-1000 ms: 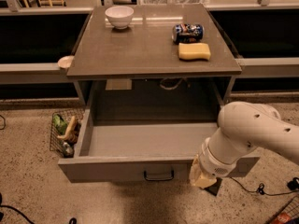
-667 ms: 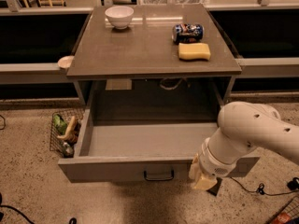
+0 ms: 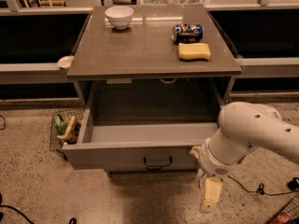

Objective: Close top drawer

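Observation:
The top drawer [image 3: 140,155] is a wide grey box pulled far out of the cabinet under the table, and a few things lie at the back inside it. Its plain grey front carries a small dark bar handle [image 3: 158,162] at the centre. My white arm [image 3: 254,134] reaches in from the right. My gripper [image 3: 209,195] hangs at the drawer front's right end, in front of it and at about the drawer's height. It holds nothing that I can see.
On the grey table top [image 3: 140,55] stand a white bowl [image 3: 119,16], a blue can [image 3: 188,32] lying on its side and a yellow sponge [image 3: 194,51]. A wire basket [image 3: 65,129] with several items stands on the floor left of the drawer. Cables [image 3: 261,189] lie at the right.
The drawer front has slid a little back toward the cabinet. My gripper has now opened wider. The arm's body has hardly moved.

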You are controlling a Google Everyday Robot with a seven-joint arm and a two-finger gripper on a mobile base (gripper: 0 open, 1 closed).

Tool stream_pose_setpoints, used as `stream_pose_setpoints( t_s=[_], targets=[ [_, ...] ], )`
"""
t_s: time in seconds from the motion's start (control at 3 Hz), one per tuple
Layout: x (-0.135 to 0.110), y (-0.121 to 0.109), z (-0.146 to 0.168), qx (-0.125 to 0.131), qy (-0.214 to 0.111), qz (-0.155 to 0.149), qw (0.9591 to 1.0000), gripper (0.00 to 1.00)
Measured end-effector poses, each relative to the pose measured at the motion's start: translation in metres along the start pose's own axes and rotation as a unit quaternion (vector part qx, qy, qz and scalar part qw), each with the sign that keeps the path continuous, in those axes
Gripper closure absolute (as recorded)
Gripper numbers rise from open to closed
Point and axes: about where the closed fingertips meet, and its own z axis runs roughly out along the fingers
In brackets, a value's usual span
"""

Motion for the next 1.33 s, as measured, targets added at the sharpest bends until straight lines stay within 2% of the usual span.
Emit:
stream_pose_setpoints(
  t_s=[0.33, 0.67, 1.0, 1.33],
  targets=[
    [0.0, 0.0, 0.0, 0.0, 0.0, 0.0, 1.0, 0.0],
    [-0.007, -0.011, 0.001, 0.006, 0.013, -0.022, 0.9997, 0.0],
    [-0.012, -0.045, 0.0, 0.037, 0.045, -0.041, 0.9975, 0.18],
    [-0.012, -0.082, -0.006, 0.085, 0.086, -0.051, 0.9913, 0.41]
  ],
)
